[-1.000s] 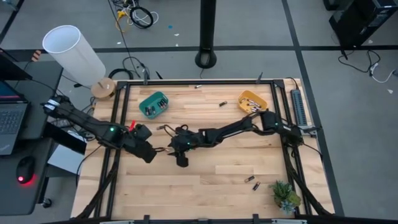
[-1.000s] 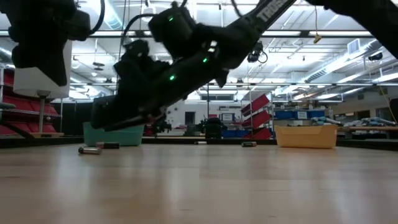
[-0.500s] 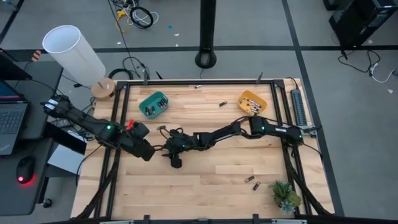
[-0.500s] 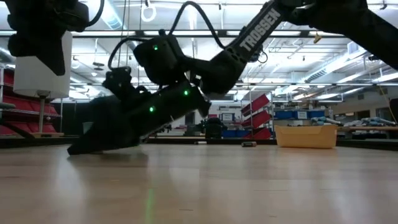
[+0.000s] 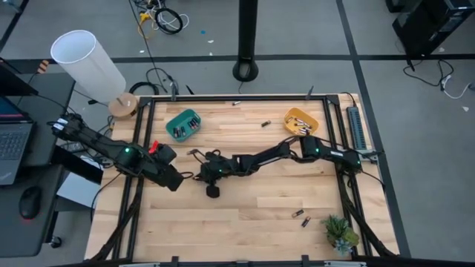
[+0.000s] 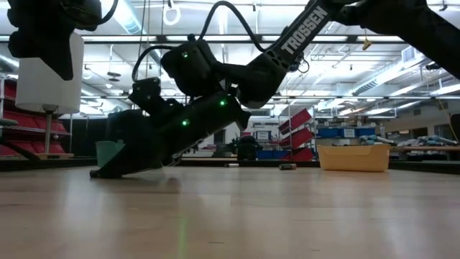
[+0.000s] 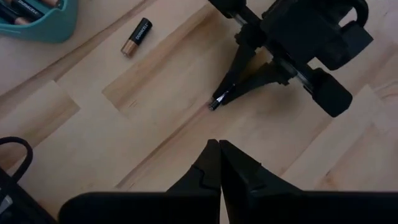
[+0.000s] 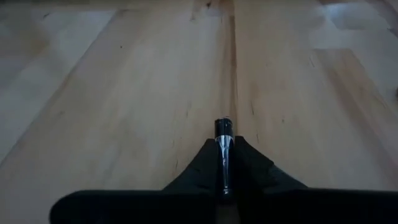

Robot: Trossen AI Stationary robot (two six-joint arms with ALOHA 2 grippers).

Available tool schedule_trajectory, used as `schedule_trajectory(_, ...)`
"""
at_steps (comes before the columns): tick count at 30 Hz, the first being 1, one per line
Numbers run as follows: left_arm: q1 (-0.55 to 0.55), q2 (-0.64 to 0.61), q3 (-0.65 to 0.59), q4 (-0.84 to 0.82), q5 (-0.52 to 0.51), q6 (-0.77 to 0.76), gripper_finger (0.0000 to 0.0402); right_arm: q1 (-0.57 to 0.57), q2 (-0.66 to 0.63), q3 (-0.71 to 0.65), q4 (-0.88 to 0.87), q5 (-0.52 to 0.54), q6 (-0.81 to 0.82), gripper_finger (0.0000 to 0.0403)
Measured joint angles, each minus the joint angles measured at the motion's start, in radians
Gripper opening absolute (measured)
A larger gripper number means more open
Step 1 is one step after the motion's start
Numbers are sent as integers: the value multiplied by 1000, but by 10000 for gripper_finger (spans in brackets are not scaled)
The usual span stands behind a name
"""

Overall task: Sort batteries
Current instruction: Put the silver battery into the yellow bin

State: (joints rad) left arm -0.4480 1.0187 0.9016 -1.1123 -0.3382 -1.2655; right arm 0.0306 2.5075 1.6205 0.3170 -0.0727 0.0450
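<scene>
Right gripper (image 8: 224,163) clamped on a slim battery (image 8: 223,146), low over the surface (image 5: 252,204).
Battery sits lengthwise between the fingers, tip poking past them; smooth shiny metal cylinder on hard dark fingers, so it could slide or roll out if the grip eases. Left gripper (image 7: 219,155), fingers together and empty, hangs just beside; arms could collide. Loose copper-and-black battery (image 7: 136,37) lies beyond, near the teal bin (image 7: 43,25).

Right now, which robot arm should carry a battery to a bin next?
The right one, probably. Its gripper is already shut on a thin battery just above the wooden table. The left gripper is shut on nothing, so it would first have to grab the loose battery near the teal bin.
</scene>
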Motion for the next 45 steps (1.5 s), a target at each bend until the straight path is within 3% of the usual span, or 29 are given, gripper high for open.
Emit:
schedule_trajectory(6, 0, 0, 0, 2, 3, 10, 10, -21, -64, -5, -132, -47, -31, 29)
schedule_trajectory(14, 2, 0, 0, 64, -16, 84, 10, -69, -199, -13, -476, -58, -105, 29)
schedule_trajectory(17, 2, 0, -2, 118, -94, 86, 10, -93, -253, -15, -625, -46, -137, 29)
schedule_trajectory(21, 2, 1, -2, 191, -273, 87, 11, -132, -330, -15, -792, -34, -180, 29)
schedule_trajectory(28, 3, 2, -9, 203, -512, 100, 11, -222, -435, -13, -1081, 34, -213, 29)
schedule_trajectory(35, 3, 3, -24, 203, -576, 136, 11, -342, -490, -11, -1426, 153, -116, 29)
schedule_trajectory(39, 3, 3, -24, 203, -616, 136, 11, -430, -498, -11, -1666, 155, -36, 33)
schedule_trajectory(45, 3, 2, -24, 203, -633, 137, 11, -537, -498, -11, -1856, 169, -66, 38)
